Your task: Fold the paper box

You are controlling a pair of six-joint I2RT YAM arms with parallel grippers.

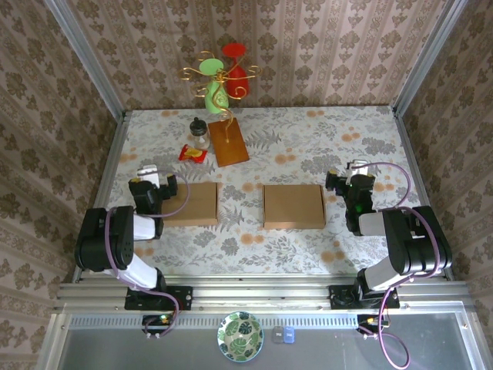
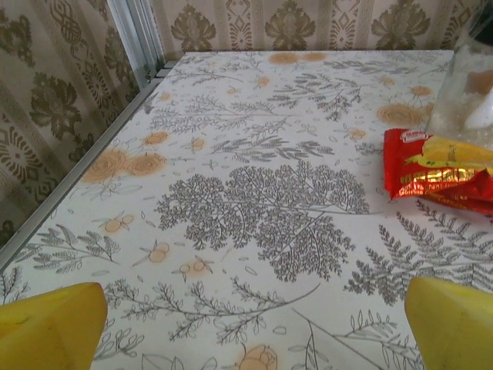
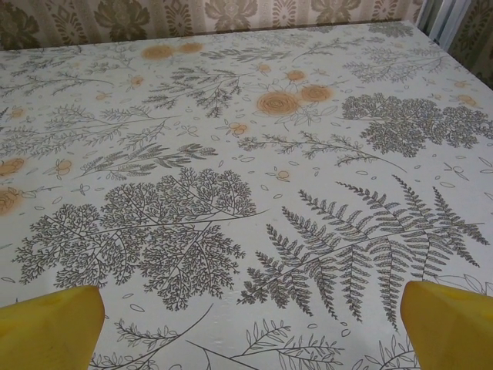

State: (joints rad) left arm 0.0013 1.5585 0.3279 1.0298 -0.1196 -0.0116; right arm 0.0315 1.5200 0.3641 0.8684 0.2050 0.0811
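Observation:
Two flat brown paper boxes lie on the floral table: one at the left point(image 1: 190, 203), one in the middle point(image 1: 293, 206). My left gripper point(image 1: 148, 176) sits just left of the left box, pointing away toward the back. Its yellow fingertips point(image 2: 50, 327) stand wide apart in the left wrist view, and the left gripper point(image 2: 254, 339) is open over bare tablecloth. My right gripper point(image 1: 356, 171) rests to the right of the middle box. In the right wrist view the right gripper point(image 3: 250, 331) is open too, yellow fingertips point(image 3: 451, 324) at the frame corners, nothing between them.
A red snack packet point(image 2: 443, 169) and a glass jar point(image 2: 470, 92) lie ahead and right of the left gripper. To the right of them a wooden board point(image 1: 229, 142) carries a wire stand with green and red vases point(image 1: 223, 77). Walls enclose the table on three sides.

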